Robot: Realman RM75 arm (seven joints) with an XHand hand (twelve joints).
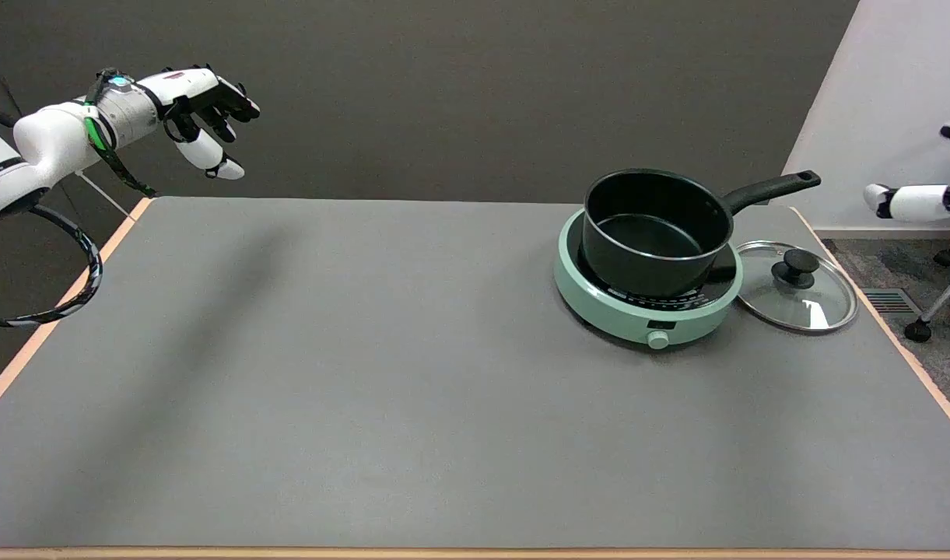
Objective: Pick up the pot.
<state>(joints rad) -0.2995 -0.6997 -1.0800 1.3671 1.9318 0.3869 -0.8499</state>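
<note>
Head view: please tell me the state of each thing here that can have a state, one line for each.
pot: upright on the cooker, uncovered, looks empty, handle toward the far right.
glass lid: off the pot, flat on the table right of the cooker, knob up.
cooker: on the table, pot on top; on or off cannot be told.
right hand: only partly visible at the right edge, holding nothing visible.

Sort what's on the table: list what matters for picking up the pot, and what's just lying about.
For the job:
- black pot, sitting on the green cooker, lid off
- its handle, pointing to the far right
- right hand, at the right edge, off the table, only partly in view

Lying about:
- green cooker
- glass lid, flat beside the cooker
- idle left hand
</note>
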